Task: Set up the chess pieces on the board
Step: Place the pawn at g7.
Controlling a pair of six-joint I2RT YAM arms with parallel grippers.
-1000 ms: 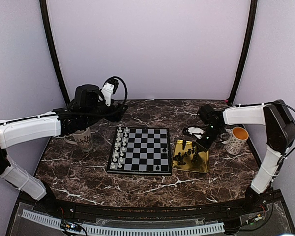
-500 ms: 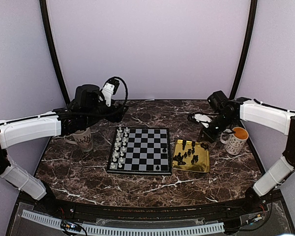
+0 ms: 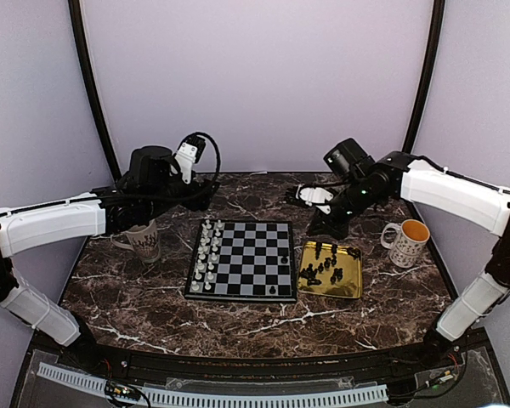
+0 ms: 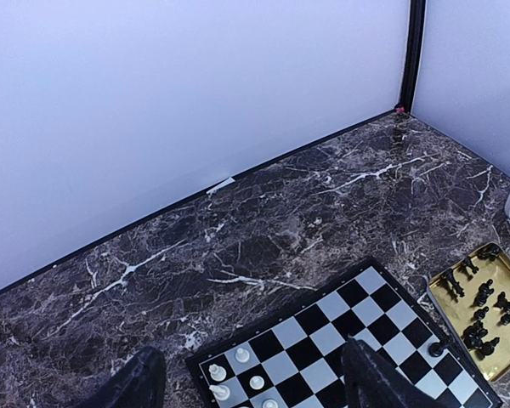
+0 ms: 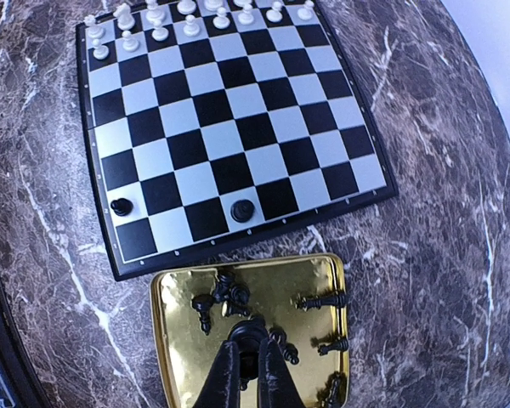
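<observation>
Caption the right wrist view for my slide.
Fingers grip a black piece above the tray; two black pieces on the board.

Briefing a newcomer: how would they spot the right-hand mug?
Find the chessboard mid-table, then the gold tray to its right. The mug stands past the tray, near the right edge; unlike the other mug, its inside is orange.

The desk (image 3: 153, 293) is dark brown stone with thin white lines. A plain, pale purple wall (image 3: 255, 85) stands behind it at 12 o'clock. 2 black poles (image 3: 89, 85) rise at 10 and 2 o'clock. A white ribbed strip (image 3: 238, 397) runs along 6 o'clock. The light is soft.
</observation>
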